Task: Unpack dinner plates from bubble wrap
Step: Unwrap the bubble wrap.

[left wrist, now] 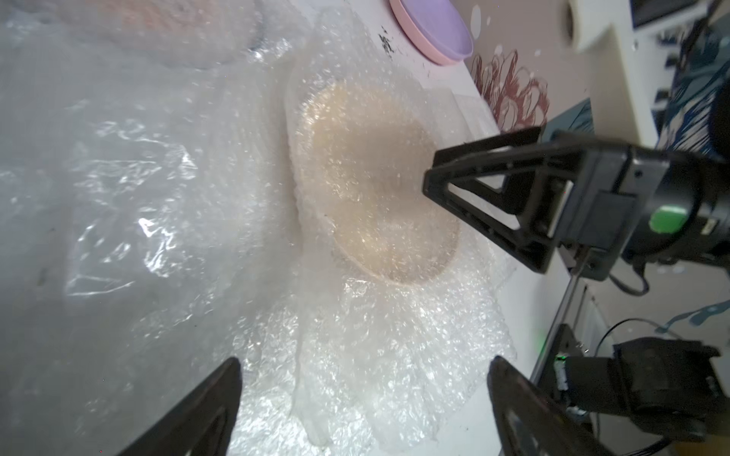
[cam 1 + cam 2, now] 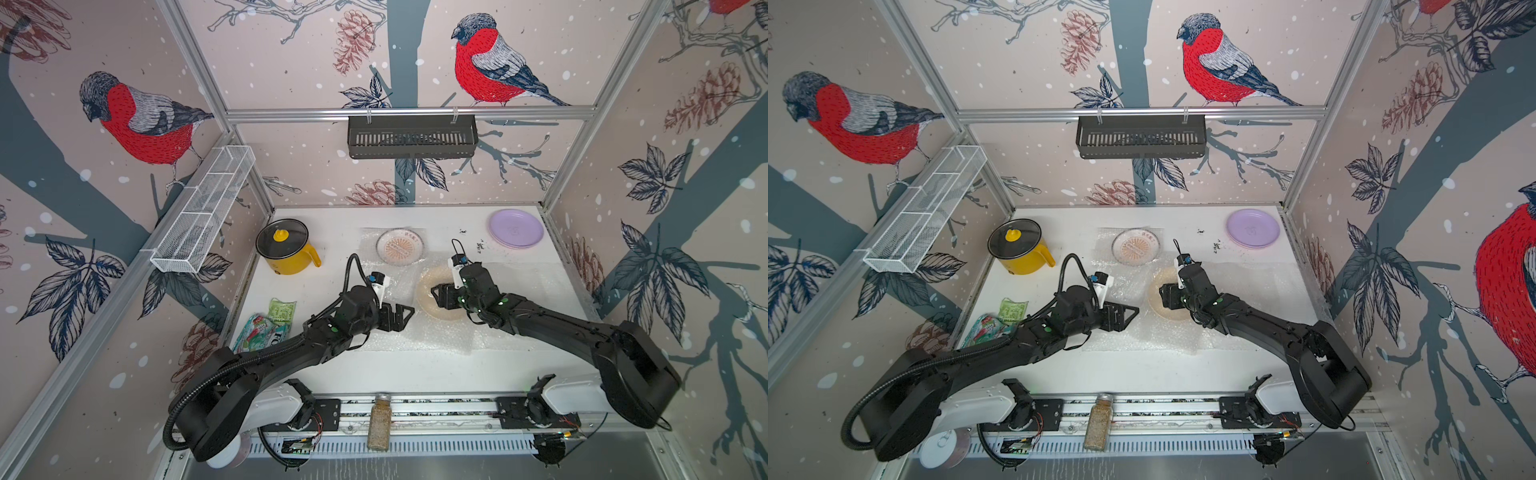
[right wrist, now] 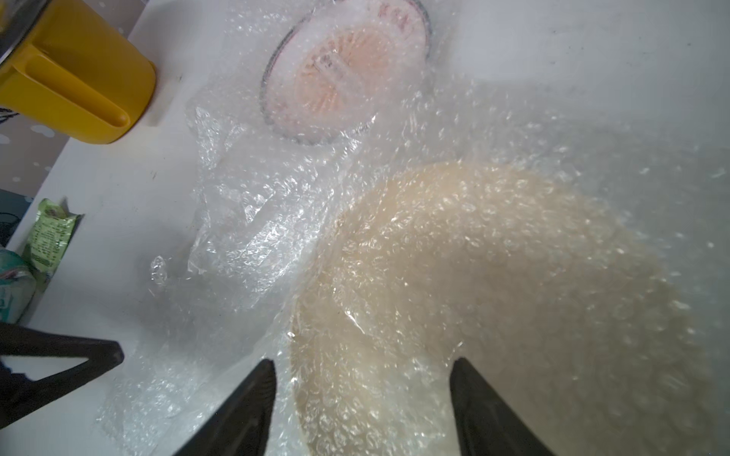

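Right wrist view: right pincer (image 3: 362, 361) is spread, and the edge of the cream plate (image 3: 493, 296) shows between the jaws. Can't tell if the tips touch the film yet.
Cream plate: near the middle of the tabletop (image 2: 415, 374), lying flat under bubble wrap (image 3: 245, 237).
Left pincer (image 1: 365, 358): also spread, low over loose wrap just beside that plate, holding nothing.
Other plates: sunburst plate (image 2: 400, 246) sits further back, also under wrap. The lilac plate (image 2: 515, 227) lies bare on the pink plate (image 1: 414, 39) in the far right corner. So 2 out, 2 to go, by my count.
Risk 1: the jaws bite the plate rim along with the film. Then a lift hauls the plate up, and it could slide out and clatter down.
Risk 2: the sheets look overlapped. A hard pull probably drags the sunburst plate too, maybe toward the yellow pot (image 2: 286, 253).
Risk 3: the film is slick and crinkly, so a shallow bite likely just slips off.
Risk 4: the 2 pincers are near each other, so a careless sideways peel could knock them together.
Safer bet, imo: grab film only, away from the rim.
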You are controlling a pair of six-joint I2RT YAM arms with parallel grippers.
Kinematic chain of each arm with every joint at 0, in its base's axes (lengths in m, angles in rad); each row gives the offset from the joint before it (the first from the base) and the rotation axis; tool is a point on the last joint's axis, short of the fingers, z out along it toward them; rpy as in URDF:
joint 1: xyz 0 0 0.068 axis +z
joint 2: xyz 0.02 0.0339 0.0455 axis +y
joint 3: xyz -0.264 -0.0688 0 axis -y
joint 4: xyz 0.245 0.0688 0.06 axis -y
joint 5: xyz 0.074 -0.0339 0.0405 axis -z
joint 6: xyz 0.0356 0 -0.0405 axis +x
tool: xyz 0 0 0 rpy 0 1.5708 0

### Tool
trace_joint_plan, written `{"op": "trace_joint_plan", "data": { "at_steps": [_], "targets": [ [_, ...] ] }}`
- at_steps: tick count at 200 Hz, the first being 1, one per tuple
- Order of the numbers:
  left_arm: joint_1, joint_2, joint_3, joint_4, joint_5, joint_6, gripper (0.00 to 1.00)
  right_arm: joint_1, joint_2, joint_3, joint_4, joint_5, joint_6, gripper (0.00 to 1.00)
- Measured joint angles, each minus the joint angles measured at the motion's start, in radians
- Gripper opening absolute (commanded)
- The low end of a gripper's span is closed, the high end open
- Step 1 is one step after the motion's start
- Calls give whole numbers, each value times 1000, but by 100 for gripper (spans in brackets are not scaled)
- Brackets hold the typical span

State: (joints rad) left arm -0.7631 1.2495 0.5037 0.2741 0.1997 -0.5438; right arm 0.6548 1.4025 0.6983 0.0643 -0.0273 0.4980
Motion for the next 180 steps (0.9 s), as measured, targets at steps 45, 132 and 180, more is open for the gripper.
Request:
{"op": "trace_joint_plan", "data": {
  "at_steps": [45,132,180],
  "targets": [
    [-57,228,154,-100,-193,132,77,-2,72,27,-23,-4,0,52],
    [-60,428,306,-177,-411,147,43,-14,170,74,-64,-13,0,48],
    [-60,445,315,-177,-410,132,36,-14,175,74,-67,-13,0,48]
  ]
}}
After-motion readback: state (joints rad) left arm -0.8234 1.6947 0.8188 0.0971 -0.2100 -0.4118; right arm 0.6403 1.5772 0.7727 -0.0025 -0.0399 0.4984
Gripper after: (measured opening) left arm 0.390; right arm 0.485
